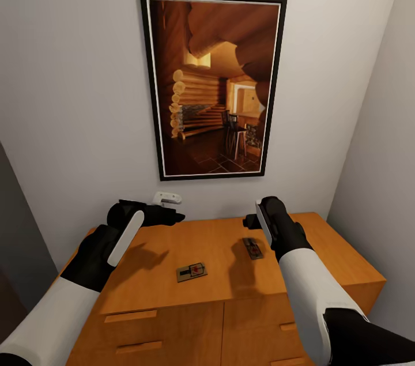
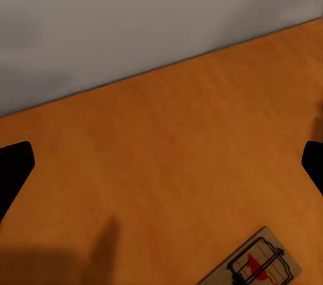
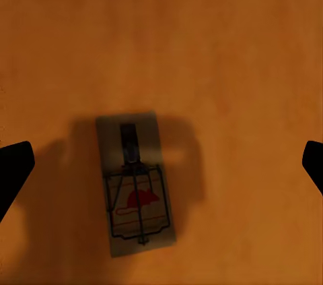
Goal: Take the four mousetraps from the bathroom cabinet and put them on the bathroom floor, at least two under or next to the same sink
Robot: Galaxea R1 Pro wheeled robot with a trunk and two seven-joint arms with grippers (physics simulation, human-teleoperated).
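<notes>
Two mousetraps lie flat on top of the orange-brown cabinet (image 1: 323, 251). One mousetrap (image 1: 192, 271) rests near the front middle, and it appears at the edge of the left wrist view (image 2: 259, 265). The other mousetrap (image 1: 252, 248) lies further right and back, directly below my right gripper (image 1: 252, 221), centred between its fingers in the right wrist view (image 3: 136, 184). My left gripper (image 1: 173, 217) hovers over the back left of the cabinet top. Both grippers are open and hold nothing, with their fingertips (image 2: 13, 170) (image 3: 13, 170) spread wide.
A large framed picture (image 1: 213, 83) hangs on the wall behind the cabinet. A small white fixture (image 1: 167, 199) is part of my left gripper. A side wall (image 1: 380, 153) stands close on the right. Drawer fronts with handles (image 1: 129, 316) face me.
</notes>
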